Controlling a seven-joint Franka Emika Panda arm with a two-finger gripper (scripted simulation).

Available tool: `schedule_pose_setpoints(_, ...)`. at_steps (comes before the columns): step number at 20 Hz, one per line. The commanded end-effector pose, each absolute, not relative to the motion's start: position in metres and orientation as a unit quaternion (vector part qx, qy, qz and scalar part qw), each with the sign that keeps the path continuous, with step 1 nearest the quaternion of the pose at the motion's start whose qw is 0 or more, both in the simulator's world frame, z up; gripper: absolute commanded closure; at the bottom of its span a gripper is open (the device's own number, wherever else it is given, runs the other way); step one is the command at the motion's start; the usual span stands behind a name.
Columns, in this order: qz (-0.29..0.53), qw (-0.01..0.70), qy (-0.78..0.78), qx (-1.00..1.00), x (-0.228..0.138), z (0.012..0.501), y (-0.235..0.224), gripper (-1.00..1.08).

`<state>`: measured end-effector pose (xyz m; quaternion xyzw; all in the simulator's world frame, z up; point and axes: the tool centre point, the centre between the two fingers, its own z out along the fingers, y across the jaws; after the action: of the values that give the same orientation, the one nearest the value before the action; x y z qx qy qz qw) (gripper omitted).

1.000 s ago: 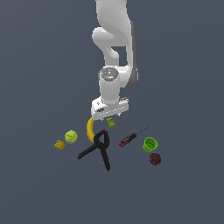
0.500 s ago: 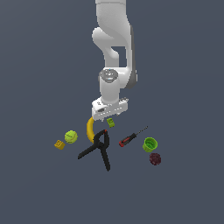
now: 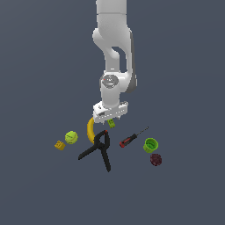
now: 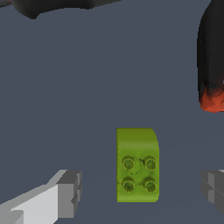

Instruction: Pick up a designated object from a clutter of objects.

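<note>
Green brick [image 3: 111, 124] in exterior view: tiny, upper end hidden by gripper [image 3: 110, 121], studs not discernible. Banana [image 3: 90, 130]: upper end hidden behind gripper body. Yellow block [image 3: 59, 145]: too small for surface detail. Wrist view: one finger [image 4: 57, 199] cut by picture's edge, other finger just a sliver; screwdriver handle [image 4: 213, 57] cut by edge; black clamp [image 4: 57, 6] only partly shown.

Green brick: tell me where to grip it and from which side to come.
Grip the green brick across its two long flat sides, coming straight down from above. The open gripper already straddles it, one finger on each side, so closing should meet parallel faces.
</note>
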<state>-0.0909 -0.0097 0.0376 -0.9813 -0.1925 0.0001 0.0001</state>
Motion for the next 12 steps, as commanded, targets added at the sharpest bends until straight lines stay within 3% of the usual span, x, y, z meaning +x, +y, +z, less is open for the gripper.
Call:
schedule_pose_setpoints(1,0.000,0.000,-0.193,-0.981,-0.091,0.027,-0.010,-0.92)
schedule_pose_setpoints(9,0.000,0.000,-0.193,-0.981,-0.091,0.013,-0.010,-0.92)
schedule_pose_setpoints(10,0.000,0.000,-0.193,-0.981,-0.091,0.013,-0.010,1.08)
schedule_pose_setpoints(12,0.000,0.000,-0.193,-0.981,-0.091,0.013,-0.010,1.08)
